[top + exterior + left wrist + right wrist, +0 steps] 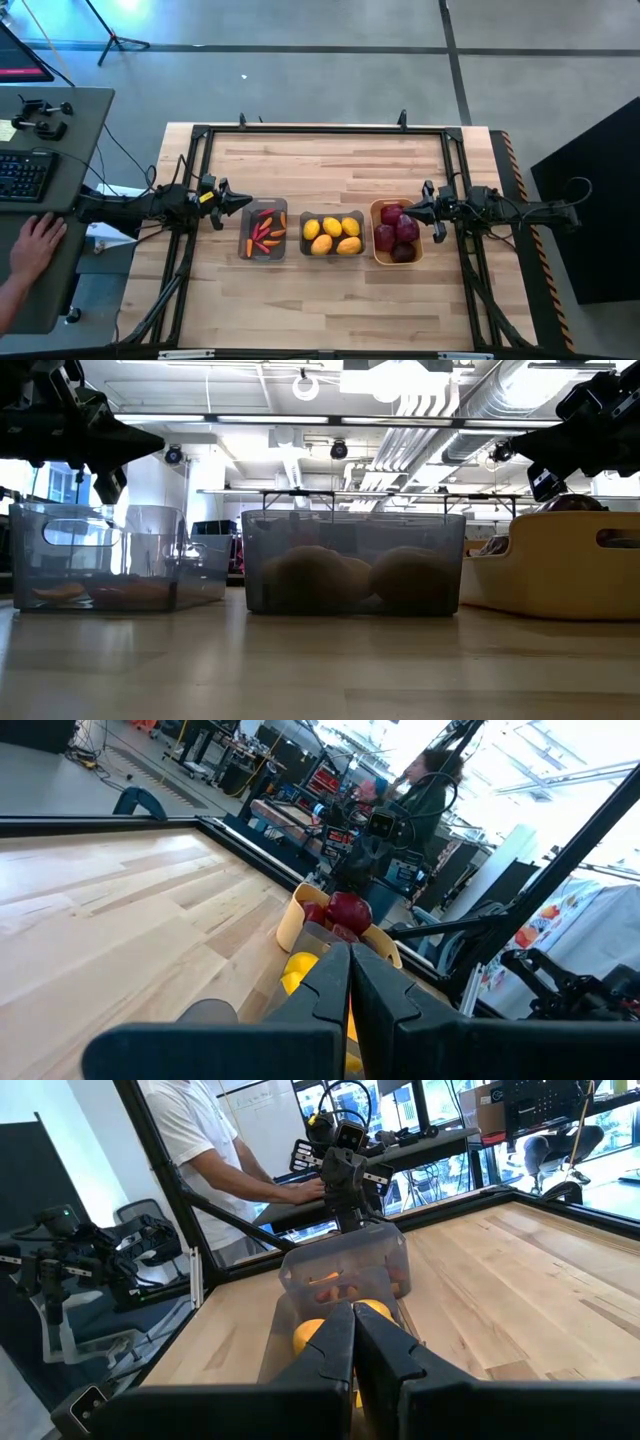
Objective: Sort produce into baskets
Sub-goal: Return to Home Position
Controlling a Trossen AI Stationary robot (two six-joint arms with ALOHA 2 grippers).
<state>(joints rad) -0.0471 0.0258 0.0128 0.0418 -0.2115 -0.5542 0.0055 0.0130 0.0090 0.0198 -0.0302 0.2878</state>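
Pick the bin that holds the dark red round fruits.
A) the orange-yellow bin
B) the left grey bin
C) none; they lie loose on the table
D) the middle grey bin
A: the high view shows the dark red fruits lying in the orange-yellow bin at the right end of the row, while the yellow fruits fill the middle grey bin.

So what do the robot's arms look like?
Both are thin and black, built from jointed sections. The left arm has a small yellow patch near its wrist. The right arm has a black cable looping beside it. Each arm ends in two dark, wedge-shaped jaws that taper to a point.
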